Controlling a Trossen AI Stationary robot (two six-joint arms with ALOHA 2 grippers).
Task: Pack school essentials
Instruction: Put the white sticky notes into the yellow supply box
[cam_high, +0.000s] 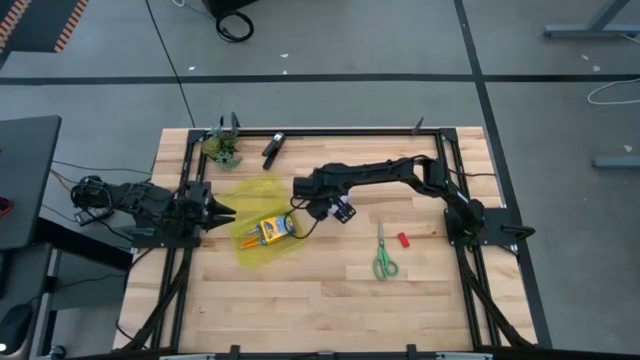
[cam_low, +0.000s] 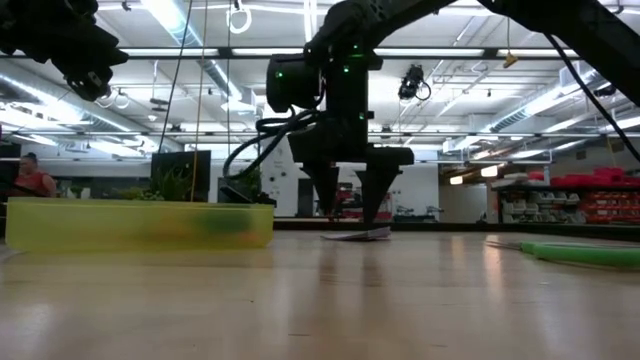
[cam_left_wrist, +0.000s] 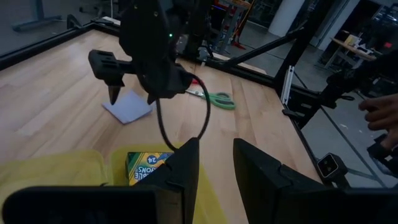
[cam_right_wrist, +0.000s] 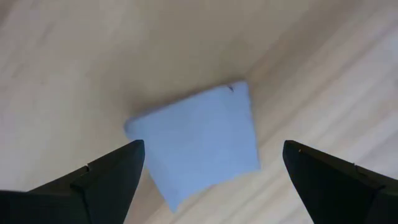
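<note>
A pale blue note pad (cam_right_wrist: 199, 143) lies flat on the wooden table near its middle. It also shows in the left wrist view (cam_left_wrist: 127, 107) and the low view (cam_low: 355, 234). My right gripper (cam_low: 348, 212) hangs open just above it. The fingers point down, one on either side, and touch nothing. The yellow-green crayon box (cam_high: 270, 228) lies on a yellow see-through case (cam_high: 255, 240). My left gripper (cam_high: 222, 212) is open and empty at the case's left edge. Green-handled scissors (cam_high: 384, 255) and a red eraser (cam_high: 404, 240) lie to the right.
A black clip-like tool (cam_high: 273, 148) and a green leafy clump (cam_high: 225, 150) sit at the table's far edge. A black frame (cam_high: 455, 180) borders the table. A person's hand (cam_left_wrist: 379, 112) shows beyond the near edge. Bare wood lies toward the near edge.
</note>
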